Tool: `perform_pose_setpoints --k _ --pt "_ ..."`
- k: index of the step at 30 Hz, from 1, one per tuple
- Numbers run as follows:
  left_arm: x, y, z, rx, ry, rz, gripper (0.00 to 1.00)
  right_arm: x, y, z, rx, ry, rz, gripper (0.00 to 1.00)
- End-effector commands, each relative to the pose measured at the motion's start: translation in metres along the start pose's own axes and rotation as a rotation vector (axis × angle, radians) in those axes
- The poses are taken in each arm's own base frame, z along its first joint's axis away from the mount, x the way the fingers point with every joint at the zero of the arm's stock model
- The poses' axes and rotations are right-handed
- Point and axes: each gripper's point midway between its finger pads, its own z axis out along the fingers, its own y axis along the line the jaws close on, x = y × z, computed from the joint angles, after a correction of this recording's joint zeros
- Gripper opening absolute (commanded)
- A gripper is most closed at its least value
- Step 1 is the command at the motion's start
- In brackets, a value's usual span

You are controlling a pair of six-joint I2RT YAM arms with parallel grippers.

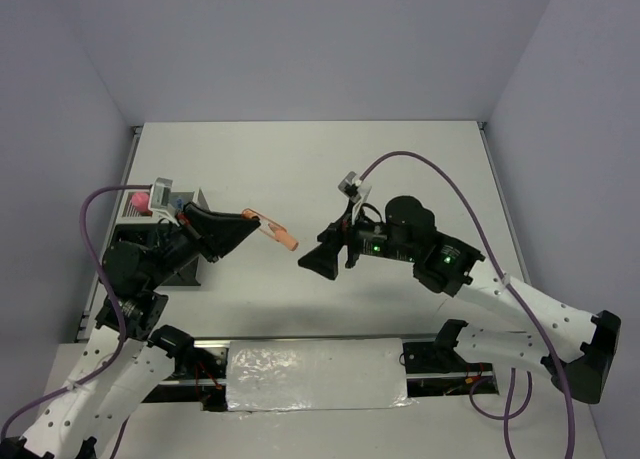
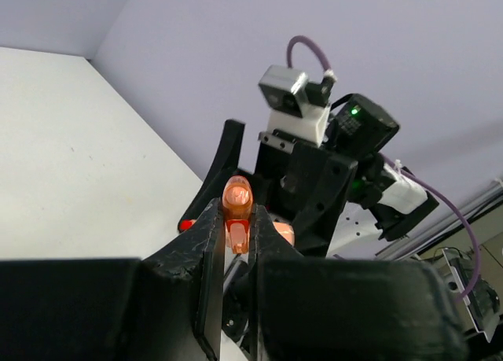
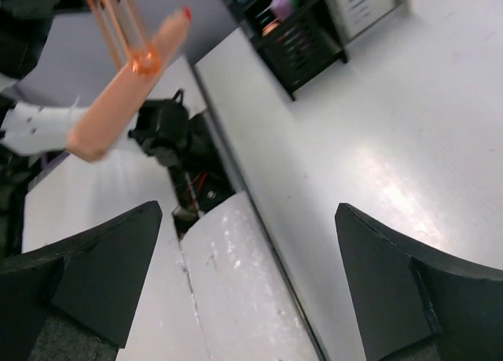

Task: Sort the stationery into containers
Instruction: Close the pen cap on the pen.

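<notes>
One: Two arms nose to nose over the white table (image 1: pixel 300 159), and the left gripper (image 1: pixel 247 224) is clenched on an orange pen (image 1: pixel 278 234), held up in the air between them.

Two: The right gripper (image 1: pixel 315 261) faces it, just short of the pen's free end, fingers (image 3: pixel 102 274) spread wide with nothing between them.

One: Around them, the organizer (image 3: pixel 306 31) sits at the table's left edge, its black slatted compartment beside a white compartment (image 3: pixel 365 3). A crinkled white sheet (image 1: pixel 315 374) lies between the bases.

Two: From overhead the left arm covers most of that organizer. Only a pale corner and a pink thing (image 1: pixel 142 199) poke out.

One: The right wrist view catches purple and green tops (image 3: pixel 281 3) in the black compartment, too small to name.

Two: The pen's rear is swallowed by the left fingers. That arm's own camera shows just a rounded orange end above them, with the right arm filling the background.

One: From above, its long axis runs diagonally, away from the left gripper toward the near right, free end aimed at the right gripper.
</notes>
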Motion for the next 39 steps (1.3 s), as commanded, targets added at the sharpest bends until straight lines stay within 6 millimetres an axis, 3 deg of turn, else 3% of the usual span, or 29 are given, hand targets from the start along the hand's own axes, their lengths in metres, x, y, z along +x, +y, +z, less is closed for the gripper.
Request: perform_pose_setpoints --k 1,7,11,16,23,26,31,35,36,38,39 --pt "-0.016 -0.009 -0.001 0.004 -0.052 0.084 0.0 -0.04 -0.013 -0.019 0.169 -0.094 -0.002 1.0" --pt "-0.006 -0.011 -0.002 0.058 -0.035 0.045 0.0 -0.053 0.011 -0.012 0.04 -0.135 0.025 0.97" --pt "0.0 -0.013 -0.002 0.086 -0.005 0.039 0.0 -0.053 0.04 -0.01 -0.145 -0.155 -0.006 0.92" --pt "0.004 -0.023 -0.003 0.15 0.018 0.025 0.0 -0.051 0.034 0.001 -0.132 -0.142 -0.024 0.9" --pt "0.01 -0.04 -0.005 0.254 0.052 0.004 0.0 -0.055 0.051 0.004 -0.248 -0.161 -0.082 0.79" --pt "0.01 -0.039 -0.005 0.257 0.051 -0.002 0.0 -0.056 0.059 0.007 -0.292 -0.145 -0.075 0.65" --pt "0.008 -0.041 -0.005 0.261 0.046 -0.006 0.0 -0.046 0.06 0.011 -0.333 -0.119 -0.069 0.58" --pt "0.007 -0.041 -0.004 0.256 0.048 0.005 0.0 -0.043 0.06 0.01 -0.337 -0.12 -0.074 0.43" --pt "0.007 -0.041 -0.004 0.254 0.049 0.006 0.0 -0.043 0.06 0.009 -0.341 -0.118 -0.074 0.34" --pt "0.007 -0.039 -0.003 0.242 0.048 0.01 0.0 -0.043 0.061 0.008 -0.333 -0.119 -0.07 0.03" --pt "0.006 -0.038 -0.002 0.237 0.045 0.013 0.0 -0.042 0.06 0.007 -0.328 -0.119 -0.07 0.02"
